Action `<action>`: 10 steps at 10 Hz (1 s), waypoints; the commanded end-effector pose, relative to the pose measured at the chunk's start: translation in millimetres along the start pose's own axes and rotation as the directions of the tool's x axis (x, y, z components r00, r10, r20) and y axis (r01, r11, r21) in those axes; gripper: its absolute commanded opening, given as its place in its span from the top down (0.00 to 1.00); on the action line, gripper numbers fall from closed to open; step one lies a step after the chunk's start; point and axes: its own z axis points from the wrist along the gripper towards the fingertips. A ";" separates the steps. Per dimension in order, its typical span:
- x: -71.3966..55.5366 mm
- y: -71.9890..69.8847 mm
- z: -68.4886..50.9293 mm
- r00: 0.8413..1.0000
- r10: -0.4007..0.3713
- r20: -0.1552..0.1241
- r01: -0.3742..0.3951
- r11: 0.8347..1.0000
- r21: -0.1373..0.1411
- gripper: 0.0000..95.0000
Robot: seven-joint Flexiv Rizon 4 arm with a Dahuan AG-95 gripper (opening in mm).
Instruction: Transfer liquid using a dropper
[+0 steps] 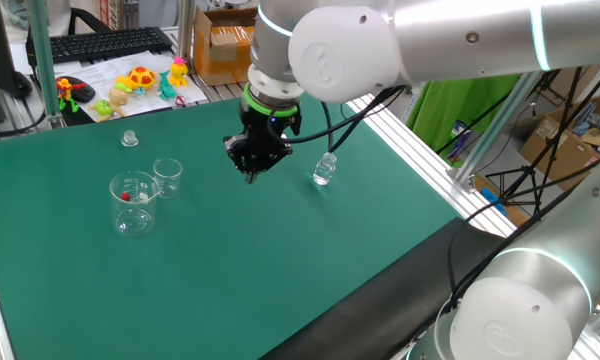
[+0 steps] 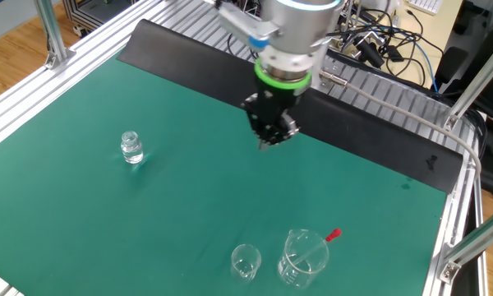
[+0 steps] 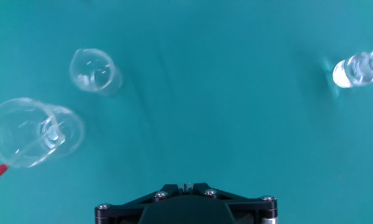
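No brand, label or readable writing shows on any glassware.

In the other fixed view, going left to right across the green-matted bench [image 2: 189,189]: the small clear open glass vial [image 2: 131,148] stands alone at about nine o'clock from the arm's black pincer [image 2: 269,141]. The pincer hangs over the mat near the middle, its fingertips drawn close together and gripping nothing; whether they fully meet I cannot tell. At about six o'clock from it stands the smaller clear glass beaker [image 2: 245,261], and just beside that, to the right, the larger clear glass beaker [image 2: 303,256]. The slender clear dropper with a red end [image 2: 333,235] leans inside the larger beaker, its red tip poking over the rim toward two o'clock.

Nothing stands between the pincer and the beakers. In one fixed view, a tiny clear cap-like piece [image 1: 129,138] sits behind the beakers, with a black keyboard [image 1: 100,43] and colourful toys [image 1: 140,80] beyond the mat.
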 end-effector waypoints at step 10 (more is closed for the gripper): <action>-8.5 1.8 5.1 0.998 -0.039 -0.044 0.040 0.999 0.016 1.00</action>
